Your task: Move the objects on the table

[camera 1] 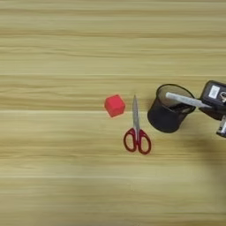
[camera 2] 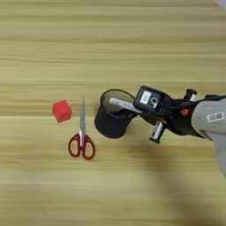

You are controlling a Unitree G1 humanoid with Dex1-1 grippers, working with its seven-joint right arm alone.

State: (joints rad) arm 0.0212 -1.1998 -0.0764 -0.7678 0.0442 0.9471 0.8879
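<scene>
- The white marker (camera 2: 125, 105) is lying slantwise across the mouth of the black wire-mesh pen cup (camera 2: 111, 119), its free end reaching in over the opening and its other end running into the robot's right gripper (camera 2: 142, 108) at the cup's right rim.
- The jaws are appearing to pinch the marker's near end, though the black housing is covering the contact itself, so this is a reading rather than a plain sight.
- Whether the marker's tip is resting on the cup's inside wall or hanging free above it cannot be told.
- The pen cup is standing upright on the bench (camera 1: 66, 185), its open mouth facing up.
- The red-handled scissors (camera 1: 137, 132) are lying flat just left of the cup, blades closed and pointing away from the robot, handles nearer to it.
- The small red cube (camera 1: 114, 105) is sitting just left of the scissor blades, apart from them.
- As a judgement of progress: the marker is being delivered into the cup and is not yet dropped in; the scissors and cube are looking untouched, so most of the work is seeming to be left.
- The silver forearm (camera 2: 212, 121) is coming in from the right edge.
</scene>
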